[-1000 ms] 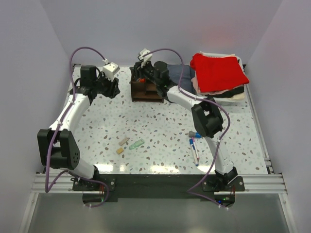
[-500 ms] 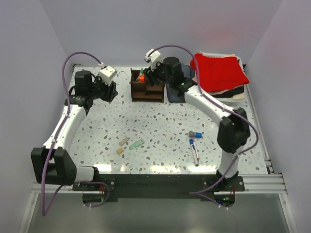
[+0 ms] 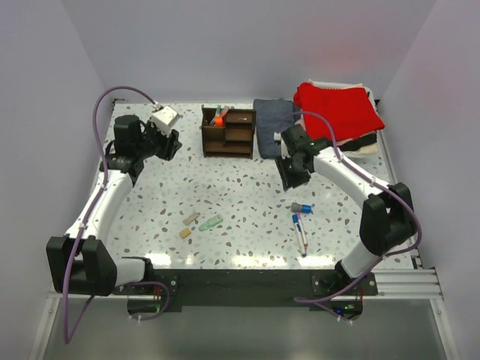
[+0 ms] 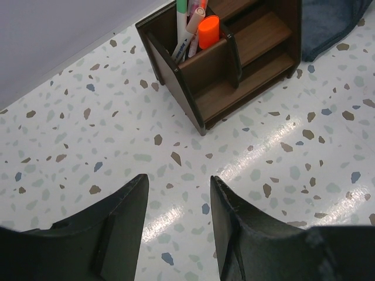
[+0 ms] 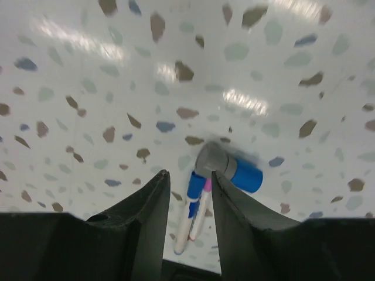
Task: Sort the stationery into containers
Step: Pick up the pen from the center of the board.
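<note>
Right of the table's middle, the right gripper (image 5: 188, 175) hangs over the speckled white tabletop (image 3: 247, 187), its dark fingers a narrow way apart with nothing between them. Just below it lies a stubby grey-bodied, blue-capped marker (image 5: 229, 170), and a few slim blue- and pink-tipped pens (image 5: 196, 206) lie just beside its grey end. This looks like the approach to a pick. It would go best with the jaws widened, turned square across the stubby marker's barrel and lowered to straddle its middle, clear of the pens. The dark brown wooden compartmented organizer (image 3: 227, 133) stands at the far side and already holds an orange-capped marker (image 4: 208, 31). The left gripper (image 4: 179, 181) hovers beside it, fingers apart and empty. Two small tan blocks (image 3: 188, 225) and a pale green piece (image 3: 211, 223) lie loose near the front.
</note>
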### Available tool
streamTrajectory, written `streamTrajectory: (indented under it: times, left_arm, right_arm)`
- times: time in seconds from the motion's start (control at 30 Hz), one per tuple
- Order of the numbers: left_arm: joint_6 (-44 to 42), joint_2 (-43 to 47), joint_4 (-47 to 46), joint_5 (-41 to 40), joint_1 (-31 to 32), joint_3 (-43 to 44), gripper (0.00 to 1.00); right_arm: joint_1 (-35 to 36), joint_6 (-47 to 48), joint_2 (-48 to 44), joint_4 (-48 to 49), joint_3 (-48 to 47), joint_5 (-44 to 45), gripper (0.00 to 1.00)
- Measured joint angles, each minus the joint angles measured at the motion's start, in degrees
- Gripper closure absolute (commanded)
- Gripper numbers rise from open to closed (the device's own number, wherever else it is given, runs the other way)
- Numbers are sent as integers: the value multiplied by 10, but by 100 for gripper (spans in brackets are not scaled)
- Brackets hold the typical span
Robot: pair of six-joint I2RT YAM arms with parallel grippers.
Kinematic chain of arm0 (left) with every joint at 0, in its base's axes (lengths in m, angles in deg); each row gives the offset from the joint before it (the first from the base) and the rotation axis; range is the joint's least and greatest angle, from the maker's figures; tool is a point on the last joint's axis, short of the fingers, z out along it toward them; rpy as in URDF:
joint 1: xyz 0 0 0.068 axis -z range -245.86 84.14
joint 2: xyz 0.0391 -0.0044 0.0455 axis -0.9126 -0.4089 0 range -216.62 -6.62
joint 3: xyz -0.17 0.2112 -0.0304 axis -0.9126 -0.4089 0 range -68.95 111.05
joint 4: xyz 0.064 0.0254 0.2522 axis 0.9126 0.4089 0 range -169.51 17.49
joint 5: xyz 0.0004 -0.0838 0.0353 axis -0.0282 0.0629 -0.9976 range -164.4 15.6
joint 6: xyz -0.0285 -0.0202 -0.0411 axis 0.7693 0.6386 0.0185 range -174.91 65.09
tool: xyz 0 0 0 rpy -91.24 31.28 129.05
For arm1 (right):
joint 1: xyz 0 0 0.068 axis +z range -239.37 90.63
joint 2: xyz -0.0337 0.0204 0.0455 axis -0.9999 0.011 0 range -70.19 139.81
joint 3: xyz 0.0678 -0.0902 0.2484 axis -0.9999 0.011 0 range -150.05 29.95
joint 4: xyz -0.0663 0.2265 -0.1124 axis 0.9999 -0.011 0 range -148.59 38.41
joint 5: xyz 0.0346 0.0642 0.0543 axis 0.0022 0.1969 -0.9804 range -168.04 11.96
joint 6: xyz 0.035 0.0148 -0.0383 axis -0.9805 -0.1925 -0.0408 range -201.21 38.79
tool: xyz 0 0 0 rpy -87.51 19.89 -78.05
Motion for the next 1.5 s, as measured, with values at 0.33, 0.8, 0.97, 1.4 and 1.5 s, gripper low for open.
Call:
streamTrajectory:
  times: [0.33,0.8,0.97,1.4,1.5]
  left_arm:
    - [14,7,-14,11,0,-11,49]
    - [43,27,-29,27,0,-47,48]
    - [44,37,-31,27,0,-53,48]
    - [44,40,-32,27,0,-56,48]
    - [45,40,-35,27,0,-57,48]
  right_arm:
    - [8,-44,-14,-52,112,-29,58]
    - [8,-50,-3,-29,150,-46,64]
    - [8,-50,26,-23,150,-50,64]
    - [6,-56,55,-18,151,-59,63]
    - [7,-57,71,-14,151,-59,64]
